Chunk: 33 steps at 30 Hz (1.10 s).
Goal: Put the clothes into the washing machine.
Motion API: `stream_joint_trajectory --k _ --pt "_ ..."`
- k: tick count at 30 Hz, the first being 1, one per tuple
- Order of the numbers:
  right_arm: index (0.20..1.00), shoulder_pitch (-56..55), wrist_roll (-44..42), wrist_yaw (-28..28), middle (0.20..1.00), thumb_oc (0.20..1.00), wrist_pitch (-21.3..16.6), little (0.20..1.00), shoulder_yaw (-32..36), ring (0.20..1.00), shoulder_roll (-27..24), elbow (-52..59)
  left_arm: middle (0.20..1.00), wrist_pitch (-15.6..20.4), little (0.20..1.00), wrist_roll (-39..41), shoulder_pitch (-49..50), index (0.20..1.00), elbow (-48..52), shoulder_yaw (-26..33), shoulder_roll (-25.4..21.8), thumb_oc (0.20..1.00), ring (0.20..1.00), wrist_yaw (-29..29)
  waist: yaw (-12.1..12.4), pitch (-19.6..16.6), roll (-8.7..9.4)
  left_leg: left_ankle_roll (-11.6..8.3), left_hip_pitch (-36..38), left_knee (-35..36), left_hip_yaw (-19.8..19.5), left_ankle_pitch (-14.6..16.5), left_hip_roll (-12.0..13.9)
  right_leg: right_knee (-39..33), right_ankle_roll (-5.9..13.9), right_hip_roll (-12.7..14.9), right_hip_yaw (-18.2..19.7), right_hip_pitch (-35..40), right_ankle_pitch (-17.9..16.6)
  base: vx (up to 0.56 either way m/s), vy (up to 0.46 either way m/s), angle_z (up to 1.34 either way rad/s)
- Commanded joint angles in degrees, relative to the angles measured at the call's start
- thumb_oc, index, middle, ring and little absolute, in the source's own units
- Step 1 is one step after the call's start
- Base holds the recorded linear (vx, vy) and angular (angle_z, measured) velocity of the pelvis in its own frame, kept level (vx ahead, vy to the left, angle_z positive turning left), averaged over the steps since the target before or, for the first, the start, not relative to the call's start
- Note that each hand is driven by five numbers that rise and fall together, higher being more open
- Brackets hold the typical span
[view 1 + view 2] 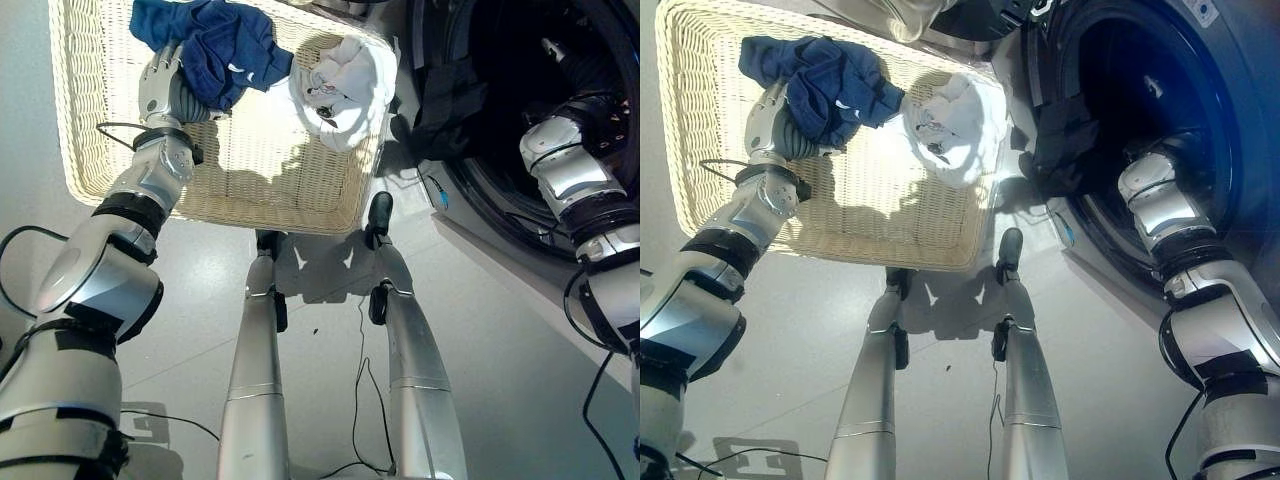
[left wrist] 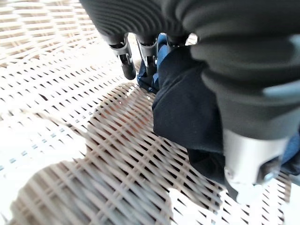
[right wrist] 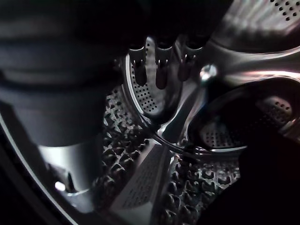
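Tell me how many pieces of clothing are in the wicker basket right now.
2: a blue garment at the open left hand, and a white garment at the basket edge nearest the washer. More may be hidden underneath.

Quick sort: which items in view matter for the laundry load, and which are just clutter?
Job items:
blue garment, at the open left robot hand
white garment
wicker basket
washing machine drum, right robot hand inside
dark cloth over the drum rim

Clutter:
nothing obvious
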<state>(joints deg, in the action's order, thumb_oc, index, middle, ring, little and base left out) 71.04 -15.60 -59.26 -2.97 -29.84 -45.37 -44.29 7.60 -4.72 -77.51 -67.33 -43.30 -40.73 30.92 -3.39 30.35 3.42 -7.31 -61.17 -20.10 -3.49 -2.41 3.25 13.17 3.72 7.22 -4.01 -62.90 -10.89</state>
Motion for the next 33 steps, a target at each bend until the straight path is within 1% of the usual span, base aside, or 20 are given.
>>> stream_joint_trajectory --k 1,4,5,6,9,11,13,15,19,21,22,23,24,25,26,29,31,33 --pt "1.000 -2.24 2.85 -1.79 1.000 1.000 -0.02 1.000 2.21 1.000 -0.40 2.25 1.000 3.72 1.000 -0.14 -0.11 1.000 -2.09 3.50 0.69 1.000 1.000 5.10 -0.03 -0.55 0.57 2.59 4.26 6.85 2.23 -1.24 -3.41 5.31 3.97 -6.83 -4.05 2.65 6.08 0.00 -0.009 -0.03" --pt "1.000 -4.38 4.45 -1.91 1.000 1.000 0.89 1.000 3.48 1.000 0.77 3.94 1.000 7.59 1.000 0.57 -0.79 1.000 0.24 5.62 1.35 1.000 1.000 10.22 -0.02 -0.55 0.89 2.60 3.62 6.41 2.00 -1.34 -3.54 5.63 4.03 -6.68 -4.21 2.13 5.87 0.00 -0.029 -0.03" --pt "1.000 -4.92 4.36 -1.88 1.000 1.000 1.01 1.000 3.59 1.000 1.05 4.10 1.000 8.14 1.000 0.56 -0.49 1.000 0.58 5.92 1.56 1.000 1.000 10.94 0.05 -0.55 0.95 2.60 4.04 6.26 1.96 -0.89 -3.52 5.83 4.09 -6.70 -4.22 2.52 6.24 0.01 -0.058 -0.04" --pt "1.000 -5.87 4.54 -1.96 1.000 1.000 1.50 1.000 4.19 1.000 2.13 4.43 1.000 9.11 1.000 0.55 -0.45 1.000 1.91 7.02 2.17 1.000 1.000 12.81 0.14 -0.55 1.18 2.49 3.87 6.14 1.74 -0.76 -3.58 5.73 4.22 -6.60 -4.39 2.48 6.14 0.00 -0.050 -0.03" --pt "1.000 -6.91 4.55 -1.88 1.000 1.000 2.31 1.000 5.00 1.000 3.41 4.97 1.000 9.91 1.000 -0.26 -0.36 1.000 3.48 8.36 2.98 1.000 1.000 14.74 0.17 -0.55 1.45 2.52 3.31 6.25 1.54 -1.10 -3.60 5.71 4.24 -6.52 -4.56 1.99 5.70 0.00 -0.016 -0.01" --pt "1.000 -7.30 3.99 -1.84 1.000 1.000 2.64 1.000 5.06 1.000 4.16 5.07 1.000 9.79 1.000 -1.04 -0.21 1.000 4.01 8.77 3.64 1.000 1.000 15.83 0.23 -0.55 1.74 2.42 3.62 6.09 1.45 -0.65 -3.49 5.80 4.34 -6.52 -4.64 2.42 5.99 0.00 0.000 0.00" --pt "1.000 -7.19 3.77 -1.75 1.000 1.000 2.95 1.000 5.25 1.000 4.67 5.33 1.000 9.33 1.000 -1.75 -0.87 1.000 4.34 8.99 3.96 1.000 1.000 16.82 0.03 -0.55 1.97 2.35 2.82 6.14 1.30 -1.14 -3.48 5.73 4.37 -6.55 -4.67 1.71 5.44 0.00 0.000 0.00" --pt "1.000 -8.05 3.74 -1.54 1.000 1.000 3.04 1.000 5.49 1.000 5.32 5.82 1.000 8.62 1.000 -2.58 -0.97 1.000 4.55 8.97 4.37 1.000 1.000 17.76 -0.09 -0.55 2.41 2.24 3.21 5.95 1.22 -0.54 -3.31 5.94 4.48 -6.72 -4.57 2.09 5.76 0.00 0.000 0.00" --pt "1.000 -7.72 3.86 -1.72 1.000 1.000 2.87 1.000 5.58 1.000 5.96 5.95 1.000 7.50 1.000 -4.25 -2.25 1.000 3.91 8.36 4.75 1.000 1.000 17.07 -0.49 -0.55 2.84 2.17 2.60 6.15 1.28 -0.86 -3.19 5.60 4.59 -6.84 -4.53 1.56 5.21 0.00 0.000 0.00" --pt "1.000 -8.01 4.15 -1.94 1.000 1.000 3.07 1.000 5.52 1.000 6.62 6.46 1.000 6.38 1.000 -5.37 -2.51 1.000 3.37 7.31 5.17 1.000 1.000 16.07 -0.63 -0.55 3.16 2.08 3.01 5.83 1.24 -0.34 -3.11 5.79 4.75 -7.00 -4.39 2.03 5.45 0.00 -0.006 -0.02" --pt "1.000 -7.72 4.27 -2.02 1.000 1.000 3.09 1.000 5.54 1.000 6.68 6.65 1.000 5.54 1.000 -6.17 -3.10 1.000 3.18 6.89 5.20 1.000 1.000 15.52 -0.79 -0.55 3.21 2.10 2.47 5.92 1.21 -0.77 -3.13 5.69 4.75 -6.97 -4.44 1.52 5.03 0.01 -0.015 -0.04" --pt "1.000 -8.05 4.39 -2.20 1.000 1.000 3.00 1.000 5.40 1.000 7.00 7.11 1.000 4.08 1.000 -7.29 -3.15 1.000 2.54 5.97 5.50 1.000 1.000 14.48 -0.92 -0.55 3.44 2.15 2.94 5.69 1.30 -0.21 -3.03 5.84 4.85 -7.12 -4.28 1.92 5.30 0.00 -0.009 -0.04" --pt "1.000 -7.73 4.42 -2.24 1.000 1.000 3.05 1.000 5.43 1.000 7.00 7.20 1.000 3.80 1.000 -7.43 -3.53 1.000 2.26 5.64 5.48 1.000 1.000 14.08 -1.02 -0.55 3.47 2.16 2.51 5.77 1.27 -0.59 -3.08 5.70 4.83 -7.08 -4.30 1.54 4.94 0.01 -0.011 -0.04" --pt "1.000 -7.89 4.69 -2.34 1.000 1.000 3.13 1.000 5.44 1.000 7.39 7.41 0.504 2.17 0.504 -8.34 -3.53 0.504 1.66 4.61 5.77 0.504 0.504 12.97 -1.07 -0.55 3.55 2.18 2.96 5.68 1.30 -0.12 -3.00 5.76 4.92 -7.15 -4.20 1.94 5.22 0.00 0.000 0.00" --pt "1.000 -7.55 4.86 -2.38 1.000 1.000 3.11 1.000 5.50 1.000 7.45 7.46 0.200 1.75 0.200 -8.91 -3.92 0.200 1.35 4.14 5.81 0.200 0.200 12.40 -1.21 -0.55 3.54 2.19 2.50 5.76 1.29 -0.52 -3.03 5.63 4.91 -7.10 -4.21 1.50 4.82 0.00 0.000 0.00" --pt "1.000 -7.42 5.13 -2.29 1.000 1.000 2.88 1.000 4.94 1.000 7.12 7.91 0.200 0.31 0.200 -7.92 -4.00 0.200 -0.04 2.50 5.74 0.200 0.200 10.09 -1.50 -0.55 3.54 2.15 3.15 5.99 1.67 -0.30 -2.87 5.29 5.01 -7.27 -3.96 1.94 4.86 0.00 0.000 0.00" --pt "1.000 -7.22 5.44 -2.40 1.000 1.000 2.76 1.000 5.07 1.000 7.15 8.11 0.200 -0.10 0.200 -7.43 -4.41 0.200 -0.39 2.13 5.70 0.200 0.200 9.78 -1.70 -0.55 3.45 2.17 2.79 6.20 1.83 -0.68 -2.87 5.08 5.02 -7.17 -4.00 1.50 4.48 0.00 0.000 0.00" --pt "1.000 -7.56 5.64 -2.49 1.000 1.000 2.57 1.000 5.14 1.000 7.24 8.17 0.200 -0.35 0.200 -7.16 -4.13 0.200 -0.72 2.05 5.77 0.200 0.200 9.47 -1.70 -0.55 3.40 2.16 3.34 6.16 1.97 -0.25 -2.85 5.06 5.12 -7.12 -4.04 1.96 4.73 0.00 0.000 0.00"
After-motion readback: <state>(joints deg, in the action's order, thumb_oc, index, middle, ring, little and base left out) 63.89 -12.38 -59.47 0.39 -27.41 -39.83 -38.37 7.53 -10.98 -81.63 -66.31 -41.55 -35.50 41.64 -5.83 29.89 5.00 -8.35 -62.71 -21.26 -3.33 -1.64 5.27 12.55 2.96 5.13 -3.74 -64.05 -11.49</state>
